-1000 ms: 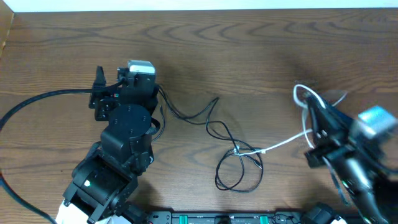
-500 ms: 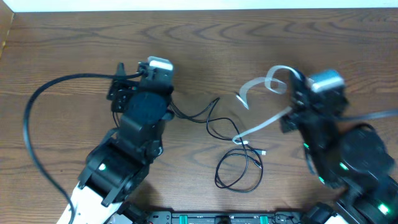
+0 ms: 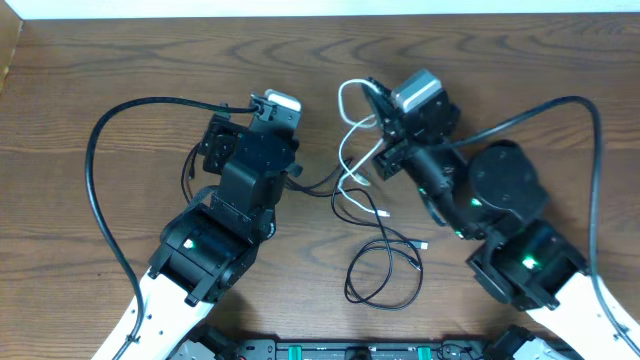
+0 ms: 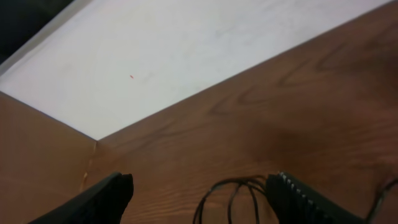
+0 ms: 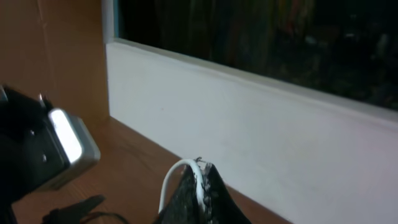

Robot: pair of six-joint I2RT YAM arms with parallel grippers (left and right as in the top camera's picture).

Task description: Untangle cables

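Observation:
The thin black cable (image 3: 385, 270) lies in loops at the table's centre front. It runs up-left under my left arm and comes out as small loops beside my left gripper (image 3: 212, 150). In the left wrist view my left gripper (image 4: 200, 183) is open, with black cable loops (image 4: 231, 199) on the table between its fingers. My right gripper (image 3: 375, 100) is shut on the white cable (image 3: 345, 150), which arcs out of it and hangs down to a plug end (image 3: 383, 213) among the black loops. The right wrist view shows the shut jaws (image 5: 202, 171) pinching the white cable (image 5: 166, 190).
Thick black robot cords (image 3: 95, 200) (image 3: 592, 190) arc off the left arm and the right arm. The two arms stand close together at the table's centre. The left arm's wrist camera (image 5: 65, 143) shows in the right wrist view. A white wall (image 4: 186, 56) borders the table's far edge.
Both arms have swung in toward the centre. My right gripper has carried the white cable from the right side leftward, next to the left arm. My left gripper has moved right.

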